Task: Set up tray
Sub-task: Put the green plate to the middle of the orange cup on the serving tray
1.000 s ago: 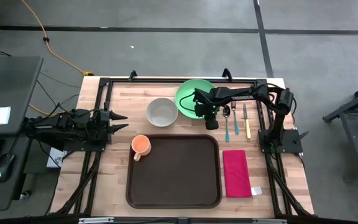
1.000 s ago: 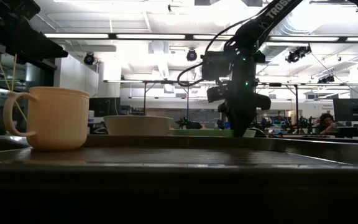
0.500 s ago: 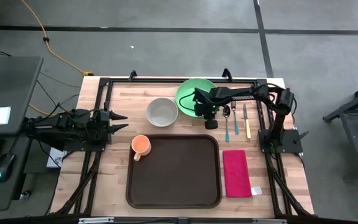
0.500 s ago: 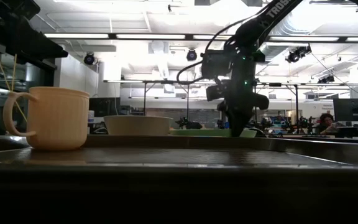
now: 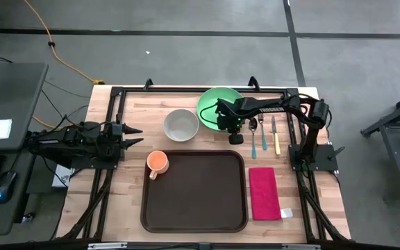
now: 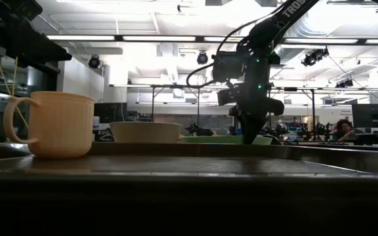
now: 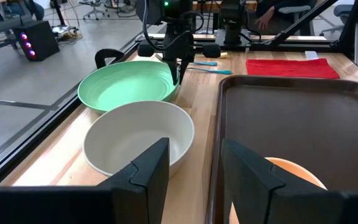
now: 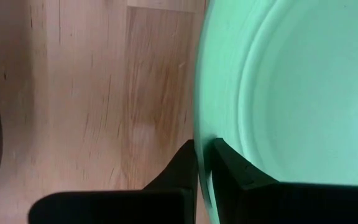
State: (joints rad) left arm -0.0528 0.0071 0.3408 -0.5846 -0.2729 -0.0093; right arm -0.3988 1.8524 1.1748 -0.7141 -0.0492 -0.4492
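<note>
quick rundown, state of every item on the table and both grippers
tray: holding the orange cup, flat on the table
green plate: outside the tray, rim pinched by the right gripper
white bowl: upright, empty, outside the tray
orange cup: upright, in the tray's upper-left corner
red napkin: flat, right of the tray
cutlery: lying right of the plate
left gripper: open, idle at the left side
</note>
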